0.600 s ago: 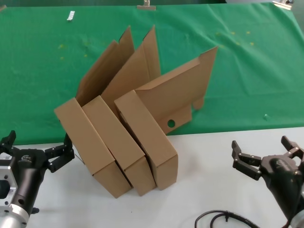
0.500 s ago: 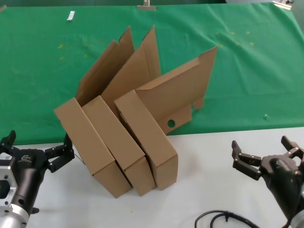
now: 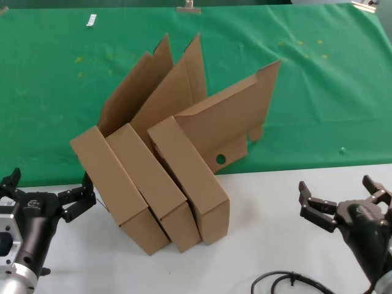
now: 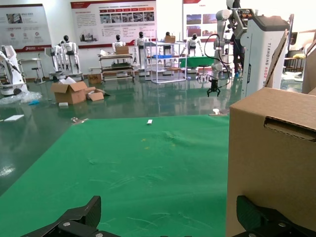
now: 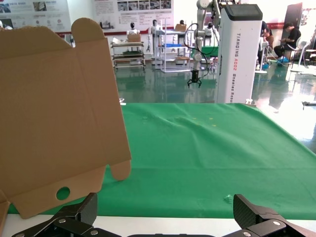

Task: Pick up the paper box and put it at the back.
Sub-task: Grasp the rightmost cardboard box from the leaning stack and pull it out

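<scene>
Three alike brown cardboard mailer boxes stand tilted side by side, lids open, where the white table meets the green cloth (image 3: 318,92). The left box (image 3: 113,196), middle box (image 3: 153,187) and right box (image 3: 193,180) lean against one another; the right one's lid shows a round hole (image 3: 220,159). My left gripper (image 3: 48,191) is open and empty at the front left, beside the left box, whose end fills one side of the left wrist view (image 4: 271,163). My right gripper (image 3: 342,195) is open and empty at the front right; its wrist view shows the right box's lid (image 5: 54,128).
A black cable (image 3: 288,283) lies on the white table (image 3: 275,208) at the front edge. A small white tag (image 3: 91,21) and a clip (image 3: 188,7) lie at the cloth's far edge. Yellowish specks (image 3: 300,46) dot the cloth.
</scene>
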Controlling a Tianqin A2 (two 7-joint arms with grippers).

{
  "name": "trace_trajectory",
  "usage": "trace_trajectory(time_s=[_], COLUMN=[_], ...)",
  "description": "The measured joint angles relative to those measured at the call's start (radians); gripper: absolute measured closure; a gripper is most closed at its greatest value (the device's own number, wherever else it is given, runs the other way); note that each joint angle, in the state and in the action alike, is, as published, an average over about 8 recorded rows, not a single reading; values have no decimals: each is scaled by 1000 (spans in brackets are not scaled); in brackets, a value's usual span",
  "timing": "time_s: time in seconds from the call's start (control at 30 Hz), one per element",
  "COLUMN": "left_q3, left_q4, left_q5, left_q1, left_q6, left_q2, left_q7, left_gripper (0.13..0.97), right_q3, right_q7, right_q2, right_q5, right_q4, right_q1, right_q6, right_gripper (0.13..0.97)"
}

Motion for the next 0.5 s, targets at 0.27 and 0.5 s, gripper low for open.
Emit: trace_trajectory(time_s=[0.27,0.5], left_q3=[0,0], left_q4=[0,0], left_q5=[0,0], left_q1=[0,0], left_q6=[0,0], left_q2=[0,0], left_q7=[0,0], left_gripper=[146,203], right_q3=[0,0], right_q7=[0,0], right_q2=[0,0], right_q5=[0,0], right_q4=[0,0], right_q1=[0,0], right_q6=[0,0], right_gripper=[129,129])
